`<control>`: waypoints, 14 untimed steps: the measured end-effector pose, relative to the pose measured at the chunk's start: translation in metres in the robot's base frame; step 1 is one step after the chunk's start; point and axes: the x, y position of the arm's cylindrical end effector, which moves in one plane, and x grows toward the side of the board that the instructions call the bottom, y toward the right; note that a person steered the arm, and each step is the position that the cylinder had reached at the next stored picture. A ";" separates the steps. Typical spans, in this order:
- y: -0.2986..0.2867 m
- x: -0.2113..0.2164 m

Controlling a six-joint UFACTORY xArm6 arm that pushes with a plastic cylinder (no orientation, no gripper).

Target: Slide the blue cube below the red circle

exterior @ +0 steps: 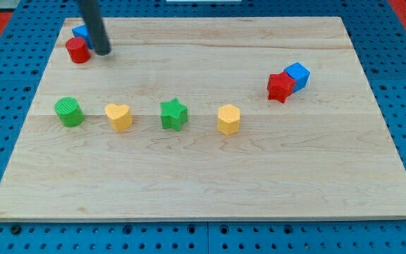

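Note:
The blue cube sits at the view's right, touching a red star on its lower left. The red circle is a red cylinder at the view's top left, with another blue block just behind it, shape unclear. My tip rests on the board just to the right of the red circle, close to or touching it, and far to the left of the blue cube.
A row across the middle of the wooden board holds a green cylinder, a yellow heart, a green star and a yellow hexagon.

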 end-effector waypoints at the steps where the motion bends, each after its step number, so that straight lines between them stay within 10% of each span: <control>1: 0.095 -0.008; 5: 0.379 0.063; 14: 0.179 0.055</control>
